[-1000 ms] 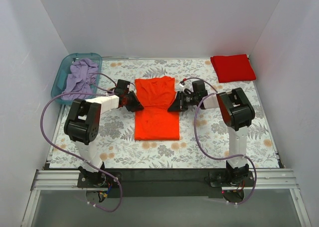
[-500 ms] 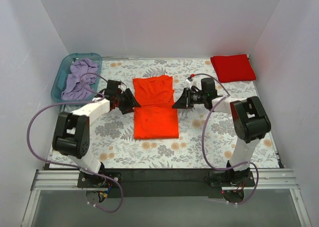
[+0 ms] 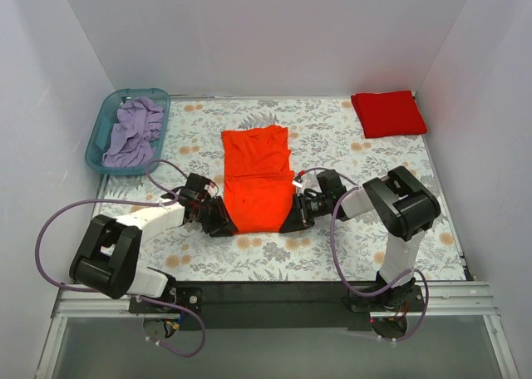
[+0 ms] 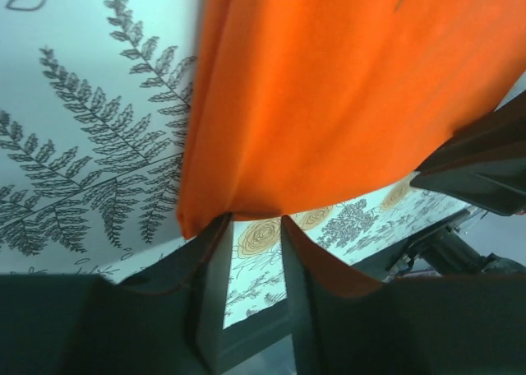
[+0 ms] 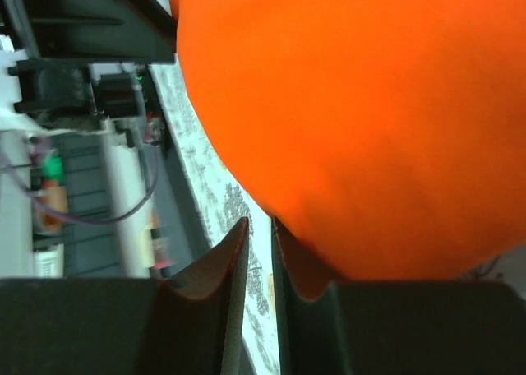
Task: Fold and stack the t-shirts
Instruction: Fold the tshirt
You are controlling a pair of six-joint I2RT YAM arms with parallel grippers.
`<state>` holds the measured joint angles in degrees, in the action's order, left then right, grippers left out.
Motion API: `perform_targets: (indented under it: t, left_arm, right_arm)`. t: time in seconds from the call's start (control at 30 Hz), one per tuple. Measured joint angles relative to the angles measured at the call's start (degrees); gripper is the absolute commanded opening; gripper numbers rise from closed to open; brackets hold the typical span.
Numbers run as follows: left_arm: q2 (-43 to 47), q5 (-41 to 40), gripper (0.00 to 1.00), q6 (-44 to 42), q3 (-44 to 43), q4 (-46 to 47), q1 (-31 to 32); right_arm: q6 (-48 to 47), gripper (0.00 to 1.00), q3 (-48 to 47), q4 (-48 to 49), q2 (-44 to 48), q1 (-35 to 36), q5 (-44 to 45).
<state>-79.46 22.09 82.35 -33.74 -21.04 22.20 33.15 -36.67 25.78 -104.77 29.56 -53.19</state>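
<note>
Orange t-shirt (image 3: 256, 179) soft, limp; best held at near corners. Left gripper (image 3: 223, 223), right gripper (image 3: 291, 223) each at corner.

Plain white walls (image 3: 266, 38) enclose the workspace on three sides, evenly lit, no hard shadows. The table carries a pale cloth printed with grey ferns and tan flowers (image 3: 332, 246); a black strip and silver aluminium rail (image 3: 274, 300) run along its near edge. A teal plastic bin (image 3: 101, 131) holding crumpled lilac fabric (image 3: 133, 130) sits at the far left corner.
</note>
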Motion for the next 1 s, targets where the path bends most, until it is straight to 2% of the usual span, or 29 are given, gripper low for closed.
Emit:
perform_targets:
  t: [0.1,0.3,0.37,0.43,0.47,0.53,0.6,0.73,0.83,0.87,0.9,1.0]
  left_arm:
    - [-0.5,-0.9,0.23,1.2,0.0,-1.1,-0.3]
    - [0.9,-2.8,0.22,2.7,-0.1,-4.3,-2.6]
    - [2.3,-4.3,0.27,2.7,-0.1,-6.1,-3.1]
    - [3.8,-5.6,0.33,2.7,-0.1,-7.7,-3.4]
    - [4.9,-6.6,0.45,2.5,-0.3,-8.8,-3.4]
    - [6.9,-8.4,0.54,2.0,-1.6,-11.6,-3.4]
    - [8.7,-11.1,0.69,1.5,-3.9,-14.2,-3.4]
    - [11.8,-17.8,0.77,0.2,-10.1,-18.8,-3.4]
    - [14.9,-23.1,0.77,-1.1,-14.1,-21.7,-3.4]
    - [16.3,-24.8,0.77,-1.6,-15.2,-22.4,-3.4]
    - [17.9,-26.4,0.78,-1.9,-16.1,-22.9,-3.4]
    - [23.3,-30.5,0.85,-2.8,-18.3,-24.2,-3.4]
  right_arm:
    - [3.1,0.24,0.5,2.2,-3.8,-1.7,-2.8]
    - [6.2,0.24,3.0,5.7,-4.2,-4.2,-4.2]
    - [6.5,0.24,3.9,5.7,-2.9,-4.7,-3.7]
    - [6.3,0.24,5.0,4.9,-0.6,-4.9,-2.2]
    - [6.0,0.24,5.4,3.8,1.1,-5.0,-1.2]
    - [5.0,0.24,5.7,0.7,5.0,-5.1,0.9]
    - [2.3,0.24,5.0,-4.2,9.9,-5.2,3.5]
    - [-5.6,0.27,-1.2,-19.4,18.5,-5.1,12.8]
    - [-10.5,0.40,-6.6,-29.7,25.8,-5.1,23.5]
    - [-11.7,0.41,-8.1,-32.5,28.7,-5.1,27.6]
    - [-12.9,0.44,-9.3,-35.1,31.4,-5.2,31.1]
    - [-15.2,0.60,-11.3,-40.7,39.3,-5.2,42.3]
